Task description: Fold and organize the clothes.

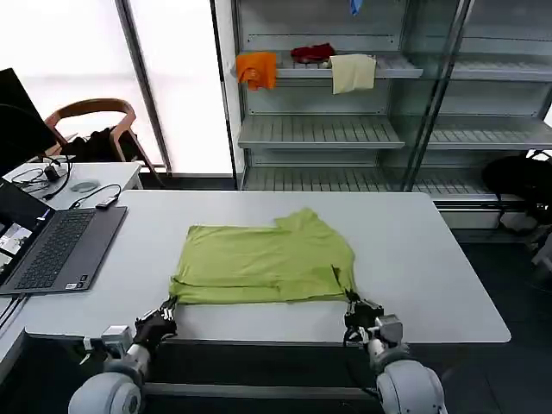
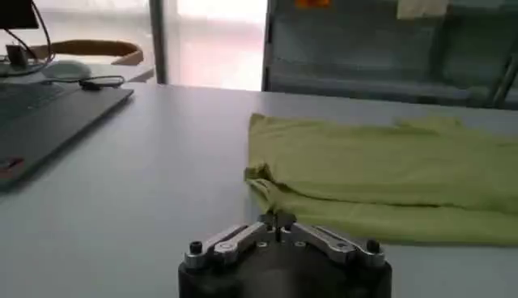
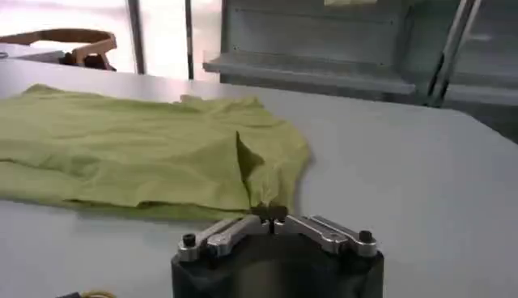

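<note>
I have the shirt (image 1: pixel 266 263) lying flat on the surface (image 1: pixel 431 259), already folded over on itself along its near edge, so I judge we are partway through the folding. My left hand (image 1: pixel 166 316) sits at the near left corner of the cloth, and in its wrist view the fingers (image 2: pixel 243 236) are drawn together with the tips pinching that corner. My right hand (image 1: pixel 356 312) is at the near right corner, fingers (image 3: pixel 235 227) likewise closed to a point right at the shirt's edge (whether a bit of fabric is caught there, I cannot tell). Next I expect to get a fresh pinch on both near corners and carry them away from me in step, keeping the thin fabric taut so it does not bunch. The laptop (image 1: pixel 60 246) stays well clear on my left.
</note>
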### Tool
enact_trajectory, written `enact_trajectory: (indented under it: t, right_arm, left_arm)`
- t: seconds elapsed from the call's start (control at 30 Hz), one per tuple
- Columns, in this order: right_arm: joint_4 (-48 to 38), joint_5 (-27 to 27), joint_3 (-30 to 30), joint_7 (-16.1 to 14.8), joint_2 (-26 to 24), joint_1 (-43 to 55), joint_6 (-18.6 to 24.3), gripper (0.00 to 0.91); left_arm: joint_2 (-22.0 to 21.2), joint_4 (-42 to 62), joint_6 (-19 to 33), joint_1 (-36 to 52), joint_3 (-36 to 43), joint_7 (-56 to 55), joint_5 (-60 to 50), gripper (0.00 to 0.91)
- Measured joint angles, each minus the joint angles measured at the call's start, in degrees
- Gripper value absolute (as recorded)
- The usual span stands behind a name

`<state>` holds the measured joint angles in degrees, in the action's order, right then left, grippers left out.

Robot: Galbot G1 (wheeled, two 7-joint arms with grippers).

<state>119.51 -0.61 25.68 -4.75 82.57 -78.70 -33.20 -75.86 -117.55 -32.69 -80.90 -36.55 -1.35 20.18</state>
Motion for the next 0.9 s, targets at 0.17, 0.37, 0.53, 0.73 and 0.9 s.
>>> enact_trajectory:
  t: [0.17, 0.37, 0.53, 0.73, 0.9]
  right_arm:
    - [2.48, -1.15, -0.23, -0.1, 0.47, -3.28, 0.01, 0.907]
    - [5.32, -1.19, 0.31, 0.66, 1.18, -4.63, 0.21, 0.907]
    - [7.66, -0.5, 0.53, 1.81, 1.34, -2.95, 0.09, 0.907]
    - [5.83, 1.01, -0.51, 3.23, 1.16, 4.52, -0.43, 0.907]
    - [-2.2, 3.07, -2.42, 3.71, 1.58, 14.67, -0.63, 0.907]
  left_arm:
    - [-0.49, -3.4, -0.08, -4.0, -0.07, -0.87, -0.16, 0.907]
    - [-1.07, -6.12, 0.47, -6.13, -0.38, -2.04, -0.67, 0.907]
    - [-1.72, -8.39, 1.07, -6.44, -1.74, -2.43, -0.74, 0.907]
    - [-0.81, -9.81, 0.99, -3.29, -4.14, -0.76, 0.21, 0.907]
    - [0.96, -6.46, 0.36, 3.6, -3.54, 1.51, 2.06, 0.907]
